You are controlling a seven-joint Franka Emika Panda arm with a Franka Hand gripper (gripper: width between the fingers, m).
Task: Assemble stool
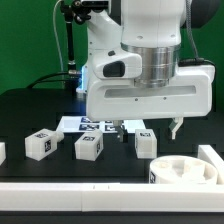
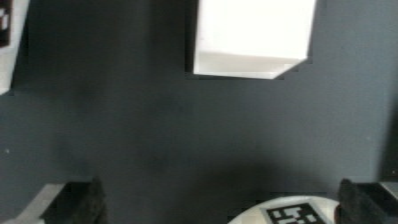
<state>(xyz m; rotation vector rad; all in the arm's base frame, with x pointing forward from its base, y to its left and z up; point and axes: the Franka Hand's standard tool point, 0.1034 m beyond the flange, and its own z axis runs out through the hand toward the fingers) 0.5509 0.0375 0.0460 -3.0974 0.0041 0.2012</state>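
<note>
Jaws spread wide, empty: gripper hovers in front of a leg near the bench's front edge; off-centre, one finger may topple it.

Three legs are set in a row across the table, counted from the exterior view's left: the left leg, the middle leg, the right leg; the marker board is laid just behind the middle leg; the seat is placed before the right leg and further right, behind the front rail, beside the side rail.
</note>
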